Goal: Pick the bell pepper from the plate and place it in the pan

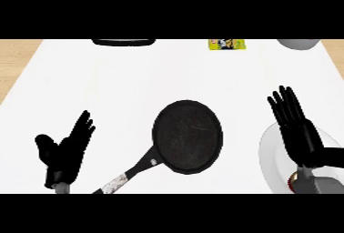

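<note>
A black pan (187, 135) lies in the middle of the white counter, its handle (128, 175) running toward the lower left. A white plate (271, 157) sits at the lower right edge. My right hand (302, 141) hovers over the plate, open, fingers straight and pointing away from me. A small reddish patch (293, 181) peeks out beside my right wrist on the plate; it may be the bell pepper, mostly hidden by the forearm. My left hand (66, 152) rests open at the lower left, fingers up, left of the pan handle.
Along the counter's far edge are a dark flat object (124, 42), a yellow-green packet (226, 44) and a grey bowl (299, 43). Wooden floor (17, 59) shows beyond the counter's left side.
</note>
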`<state>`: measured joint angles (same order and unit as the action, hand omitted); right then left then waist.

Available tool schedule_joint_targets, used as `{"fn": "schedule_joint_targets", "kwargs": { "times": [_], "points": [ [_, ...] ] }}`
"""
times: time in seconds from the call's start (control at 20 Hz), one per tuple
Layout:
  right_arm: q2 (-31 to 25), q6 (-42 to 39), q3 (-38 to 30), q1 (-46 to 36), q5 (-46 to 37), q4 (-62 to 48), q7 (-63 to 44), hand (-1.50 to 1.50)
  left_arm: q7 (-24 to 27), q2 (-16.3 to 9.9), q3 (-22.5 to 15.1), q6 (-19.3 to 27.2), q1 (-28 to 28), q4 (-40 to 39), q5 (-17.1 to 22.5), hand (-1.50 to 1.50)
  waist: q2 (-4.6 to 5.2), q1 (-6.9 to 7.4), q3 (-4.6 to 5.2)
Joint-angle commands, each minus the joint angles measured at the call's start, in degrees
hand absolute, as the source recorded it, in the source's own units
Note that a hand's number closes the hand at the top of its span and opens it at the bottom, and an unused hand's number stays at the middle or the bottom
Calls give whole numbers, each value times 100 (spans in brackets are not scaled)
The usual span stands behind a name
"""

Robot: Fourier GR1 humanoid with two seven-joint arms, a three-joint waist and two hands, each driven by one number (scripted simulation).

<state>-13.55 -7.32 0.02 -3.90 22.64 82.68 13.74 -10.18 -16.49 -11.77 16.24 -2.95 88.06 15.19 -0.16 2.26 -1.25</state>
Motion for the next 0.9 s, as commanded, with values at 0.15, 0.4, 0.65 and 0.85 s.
{"fn": "schedule_joint_targets", "kwargs": {
  "times": [0.15,0.4,0.65,0.85],
  "points": [
    [-888,-2084,513,-680,264,199,-45,-150,160,-838,445,44,186,-495,-575,0,30,-93,116],
    [-2411,-1194,-286,-1107,-1535,608,328,150,-121,-1060,510,155,148,-619,-687,0,-153,-451,257],
    [-1613,-2388,-1229,-542,-19,-1892,2013,-150,-434,-1353,685,-172,650,-849,-725,0,54,-189,110],
    [-2337,-3086,-1270,-624,-533,-1971,2578,-150,-228,-1349,849,-386,788,-1215,-728,0,33,-211,119]
  ]
}}
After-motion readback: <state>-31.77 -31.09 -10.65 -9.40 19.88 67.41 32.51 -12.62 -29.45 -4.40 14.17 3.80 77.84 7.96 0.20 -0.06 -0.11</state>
